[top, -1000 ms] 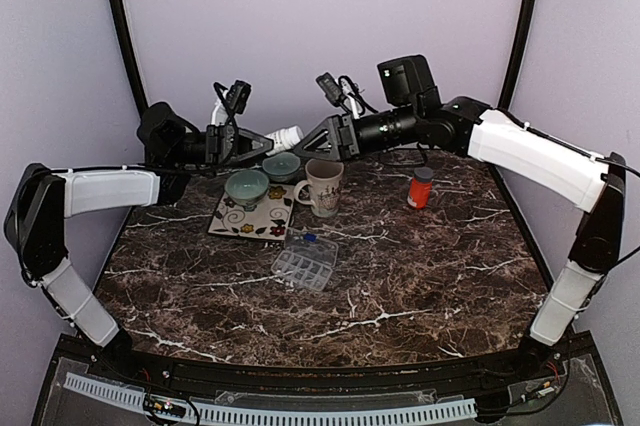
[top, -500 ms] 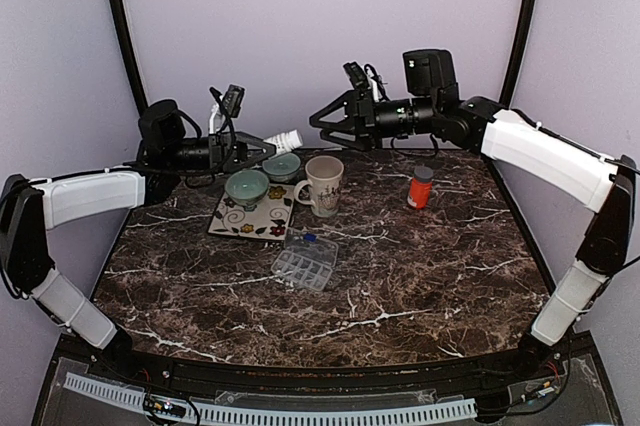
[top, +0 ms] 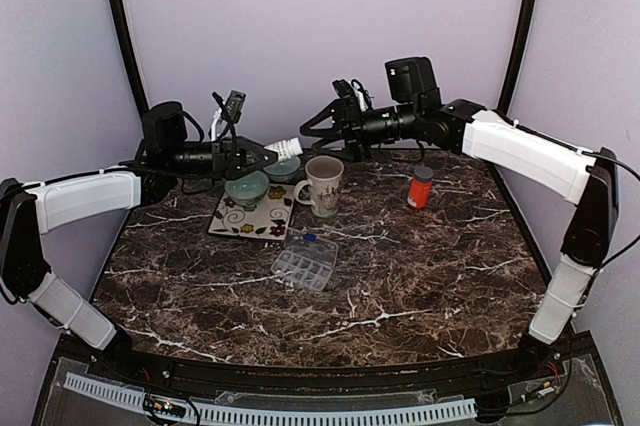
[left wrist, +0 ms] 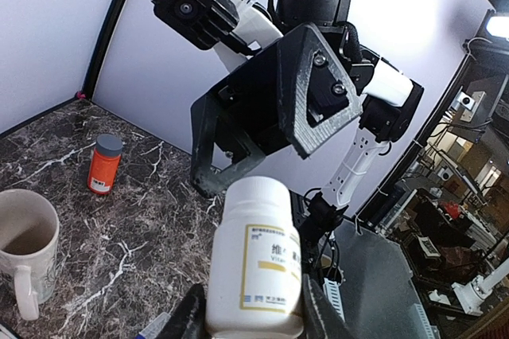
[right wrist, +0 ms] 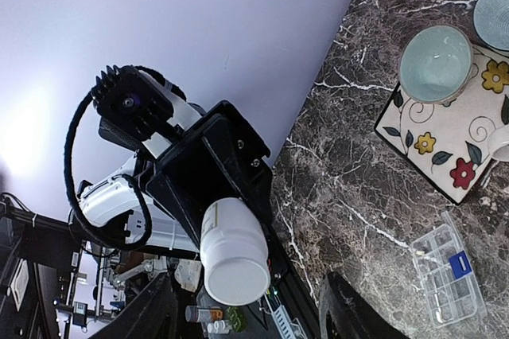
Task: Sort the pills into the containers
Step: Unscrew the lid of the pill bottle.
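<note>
A white pill bottle [top: 285, 146] with a yellow-edged label lies sideways in the air above the back of the table. My left gripper [top: 268, 153] is shut on it, and its fingers clamp the bottle's [left wrist: 254, 255] lower body. My right gripper [top: 308, 133] faces the bottle's cap end from the right. It is open, and the bottle [right wrist: 233, 251] hangs between and just beyond its spread fingers [right wrist: 151, 315] without touching them. A clear pill organizer [top: 305, 261] lies mid-table. No loose pills are in view.
Under the grippers, a flowered tile [top: 255, 216] carries a pale green bowl [top: 247, 189], with a second bowl [top: 285, 163] behind it. A beige mug [top: 325, 186] stands right of the tile. Further right is a red bottle [top: 421, 187] with a grey cap.
The right gripper drew back up and to the right, then came left again toward the bottle's cap. The left gripper carried the bottle slightly lower and to the right.
</note>
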Action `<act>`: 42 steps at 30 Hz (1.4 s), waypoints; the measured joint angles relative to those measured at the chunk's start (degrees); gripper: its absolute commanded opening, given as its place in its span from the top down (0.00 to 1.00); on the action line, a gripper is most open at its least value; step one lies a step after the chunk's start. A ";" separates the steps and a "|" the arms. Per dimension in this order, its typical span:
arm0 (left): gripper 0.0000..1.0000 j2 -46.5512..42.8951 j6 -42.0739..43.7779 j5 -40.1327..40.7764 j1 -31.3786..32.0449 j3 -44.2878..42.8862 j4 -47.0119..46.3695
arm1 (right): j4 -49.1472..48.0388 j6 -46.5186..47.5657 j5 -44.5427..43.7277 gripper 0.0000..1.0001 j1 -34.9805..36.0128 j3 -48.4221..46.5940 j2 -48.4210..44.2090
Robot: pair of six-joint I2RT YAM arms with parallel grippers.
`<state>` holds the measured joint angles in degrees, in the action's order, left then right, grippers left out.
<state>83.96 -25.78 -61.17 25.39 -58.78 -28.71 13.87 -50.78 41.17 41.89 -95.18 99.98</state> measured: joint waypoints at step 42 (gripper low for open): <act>1.00 2.29 7.06 1.64 1.20 -4.22 7.74 | 2.62 -0.28 2.73 0.88 0.59 -3.96 4.17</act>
<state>86.26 -18.72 -59.53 26.59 -63.00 -20.97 16.49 -51.07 43.90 42.48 -99.13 104.16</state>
